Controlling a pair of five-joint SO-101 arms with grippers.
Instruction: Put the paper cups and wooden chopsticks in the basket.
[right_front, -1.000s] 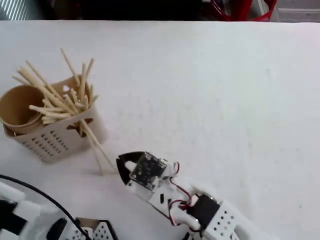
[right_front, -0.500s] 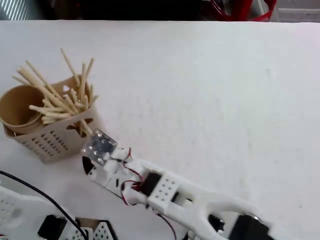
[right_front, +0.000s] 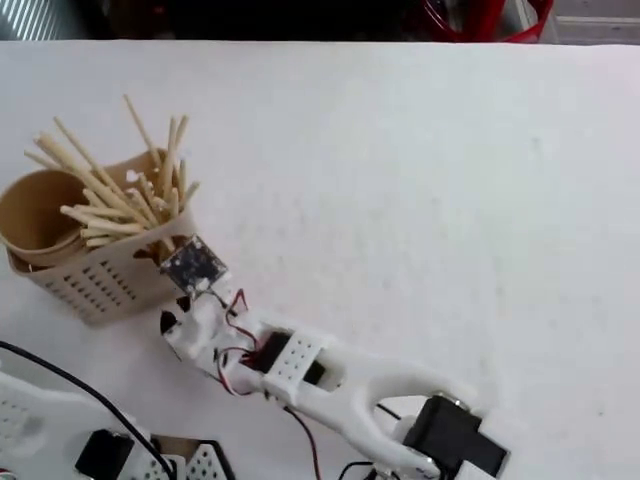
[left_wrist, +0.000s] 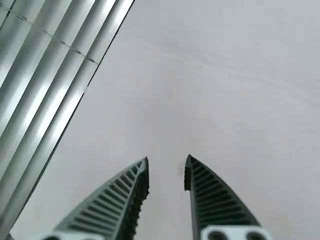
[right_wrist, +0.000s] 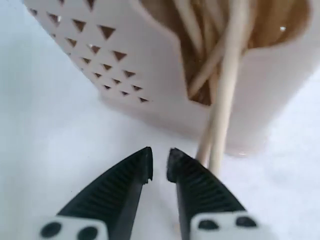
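A beige basket (right_front: 100, 275) stands at the table's left. It holds a brown paper cup (right_front: 35, 210) and several wooden chopsticks (right_front: 110, 195) that stick up and fan out. My right gripper (right_front: 175, 318) is low at the basket's front right corner. In the right wrist view its fingers (right_wrist: 159, 165) are nearly together with nothing between them. Two chopsticks (right_wrist: 222, 125) lean against the basket wall (right_wrist: 150, 75) just outside one finger. My left gripper (left_wrist: 167, 167) points at a bare pale surface, its fingers a little apart and empty.
The left arm's white links (right_front: 60, 430) and a black cable (right_front: 90, 395) lie at the front left corner. The white table (right_front: 430, 200) stretches bare to the right and back. Slatted blinds (left_wrist: 45, 75) show in the left wrist view.
My right arm has swung left across the front of the table to the basket's corner and now covers the leaning chopsticks. The left arm's links moved clearly.
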